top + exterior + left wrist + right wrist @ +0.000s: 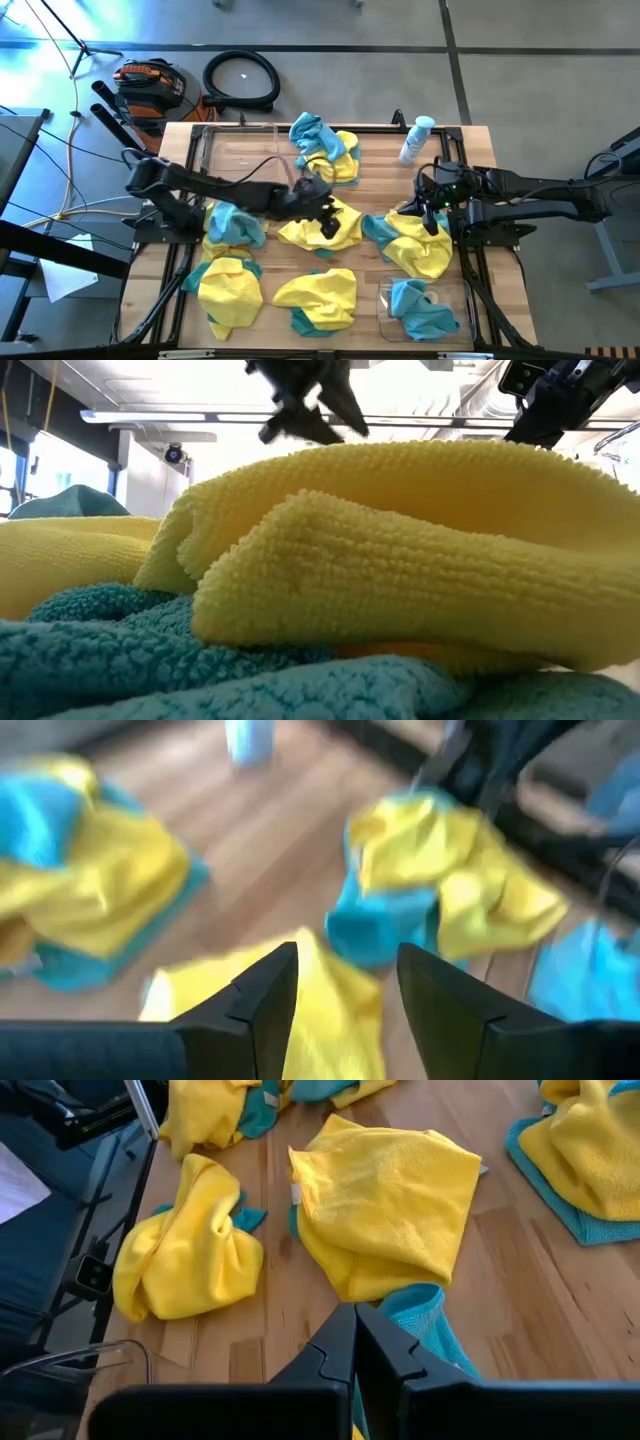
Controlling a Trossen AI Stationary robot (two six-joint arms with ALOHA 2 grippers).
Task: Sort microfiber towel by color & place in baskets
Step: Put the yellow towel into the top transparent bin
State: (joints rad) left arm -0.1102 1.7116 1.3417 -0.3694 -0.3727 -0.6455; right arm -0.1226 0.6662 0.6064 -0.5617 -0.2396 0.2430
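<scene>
- High view: wooden table mostly covered by yellow and teal towels; bare wood in many gaps between the towels.
- Empty clear basket at the back-left corner; second basket at the front-right edge holds one teal towel.
- Left gripper reaches across from the left edge to table centre, over a yellow towel. Left wrist view: fingers apart, nothing between them.
- Right gripper sits at the right side over the yellow-and-teal pile, arm extended inward from the right edge. Right wrist view: fingers pressed together, nothing held.
- Low view: blocked by a yellow towel lying on teal.
</scene>
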